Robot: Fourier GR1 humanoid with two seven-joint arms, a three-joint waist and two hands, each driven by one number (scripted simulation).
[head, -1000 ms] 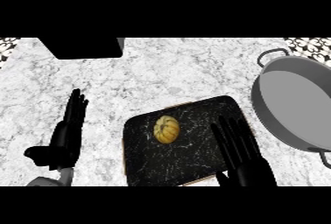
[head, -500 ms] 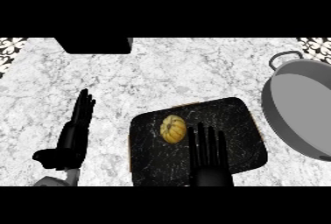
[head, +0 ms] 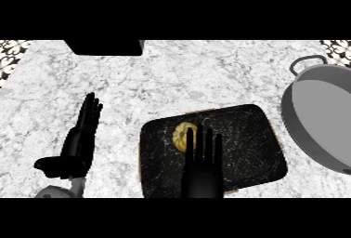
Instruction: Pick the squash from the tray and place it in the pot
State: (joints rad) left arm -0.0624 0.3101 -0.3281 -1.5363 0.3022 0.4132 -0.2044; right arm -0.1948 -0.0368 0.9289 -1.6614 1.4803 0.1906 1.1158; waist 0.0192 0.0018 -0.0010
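The squash (head: pixel 183 136) lies on the dark tray (head: pixel 254 139), partly hidden under the right hand (head: pixel 203 172), whose straight fingertips overlap its near-right side. The pot (head: pixel 322 125) sits at the far right. No writing shows.

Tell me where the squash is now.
The squash lies on the dark tray, left of its middle, partly covered by the right robot hand's fingers.

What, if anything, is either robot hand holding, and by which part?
Nothing is held. The right robot hand hovers open over the tray, straight fingers partly covering the squash. The left robot hand rests open on the counter's left.
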